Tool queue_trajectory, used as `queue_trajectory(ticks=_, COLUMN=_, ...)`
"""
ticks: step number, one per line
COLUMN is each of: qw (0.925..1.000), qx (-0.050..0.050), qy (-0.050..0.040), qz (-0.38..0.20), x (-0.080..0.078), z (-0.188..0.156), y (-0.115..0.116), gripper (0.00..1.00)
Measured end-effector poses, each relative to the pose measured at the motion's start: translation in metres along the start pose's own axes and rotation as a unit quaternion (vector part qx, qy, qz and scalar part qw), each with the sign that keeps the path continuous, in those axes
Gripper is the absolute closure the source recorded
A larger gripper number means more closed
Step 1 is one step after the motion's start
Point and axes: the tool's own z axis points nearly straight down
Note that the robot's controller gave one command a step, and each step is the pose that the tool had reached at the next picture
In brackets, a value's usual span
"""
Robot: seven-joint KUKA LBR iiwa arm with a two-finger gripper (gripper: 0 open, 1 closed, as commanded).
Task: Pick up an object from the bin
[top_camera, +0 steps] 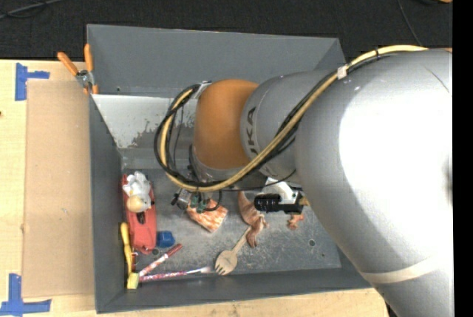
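Just below the arm's orange cover [222,123], left of the frame's middle, the gripper [194,199] sits low over the bin [214,57] floor. Its tip is at the upper left edge of a flat wedge [209,219], tan-orange with darker red flecks, shaped like a toy pizza slice. Whether the gripper is open or closed, and whether it has hold of the wedge, I cannot tell; the cover and cables hide that part.

All the loose things lie along the lower stretch of the grey bin. Right of the wedge is a pinkish-brown curled strip [251,219] and, above that, a black-and-white piece [277,201]. A pale wooden fork [231,256] lies lower down, tines toward the lower left. At the lower left are a red toy [142,225] topped by a white and yellow figure [137,191], a small blue piece [164,239], a yellow stick [126,249] and a red-and-white striped stick [171,273].
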Motion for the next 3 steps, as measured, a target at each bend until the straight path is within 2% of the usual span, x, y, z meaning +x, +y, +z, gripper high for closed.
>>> queue_trajectory(ticks=1, qw=1.0, qx=0.0, qy=-0.0001, qz=0.0, x=0.0, z=0.0, y=0.0, gripper=1.0)
queue_trajectory(ticks=3, qw=1.0, qx=0.002, qy=0.0025, qz=-0.001, x=0.001, z=-0.066, y=-0.002, gripper=1.0)
